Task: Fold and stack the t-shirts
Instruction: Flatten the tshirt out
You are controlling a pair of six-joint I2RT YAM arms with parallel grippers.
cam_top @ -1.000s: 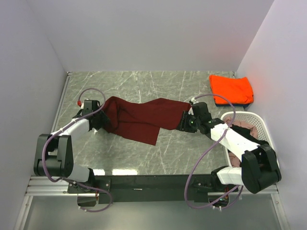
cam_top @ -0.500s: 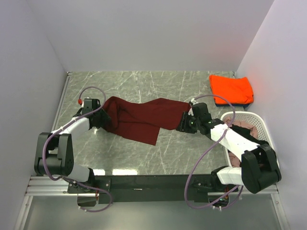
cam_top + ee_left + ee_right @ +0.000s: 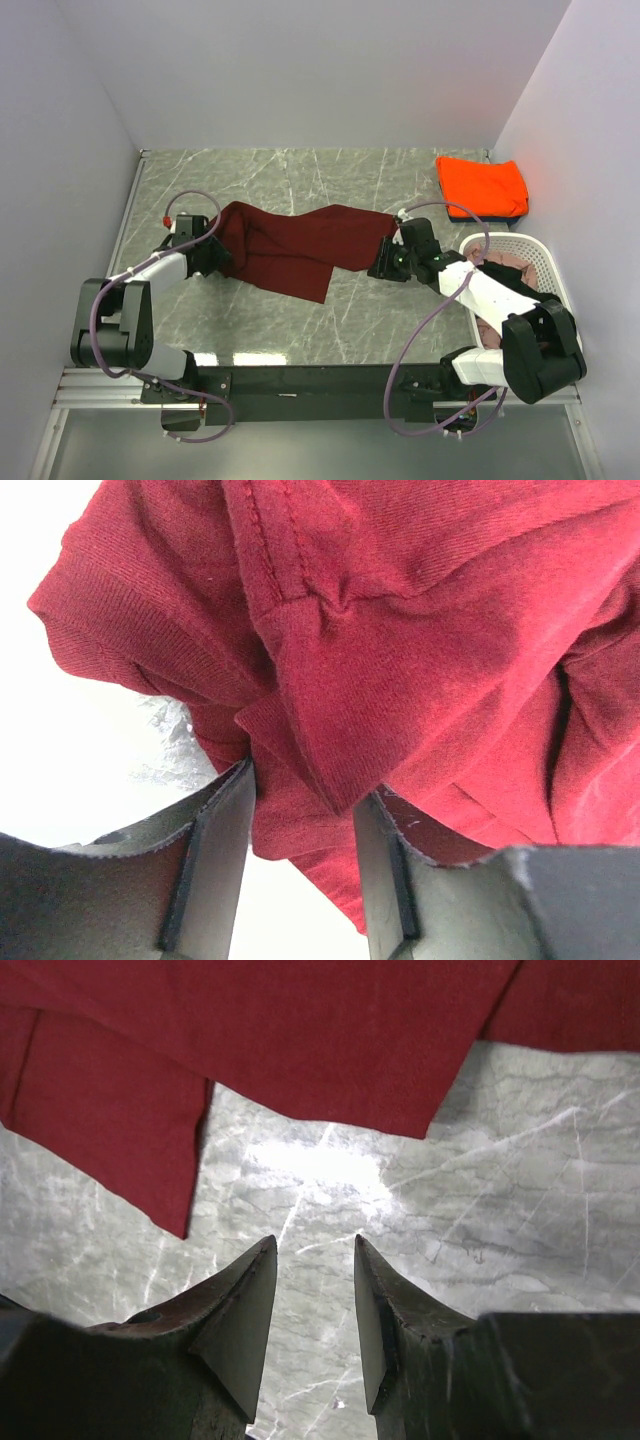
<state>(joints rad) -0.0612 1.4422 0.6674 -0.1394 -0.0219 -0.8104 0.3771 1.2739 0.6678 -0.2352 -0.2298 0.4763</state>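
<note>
A dark maroon t-shirt (image 3: 300, 245) lies spread and creased across the middle of the table. My left gripper (image 3: 212, 255) is at its left end. In the left wrist view the jaws (image 3: 303, 790) stand apart with a bunched fold of the maroon shirt (image 3: 420, 630) between them. My right gripper (image 3: 378, 265) sits just off the shirt's right end. It is open and empty over bare marble (image 3: 315, 1245), with the shirt's edge (image 3: 300, 1040) just ahead of the tips. A folded bright orange t-shirt (image 3: 482, 186) lies at the far right on a dark blue one (image 3: 478, 217).
A white perforated basket (image 3: 545, 262) stands at the right edge, next to the right arm, with pink and dark cloth (image 3: 505, 268) in it. Grey walls close in the table on the left, back and right.
The left gripper has hardly moved at the shirt's left end. The right gripper has hardly moved by the shirt's right end. The shirt itself lies the same.
</note>
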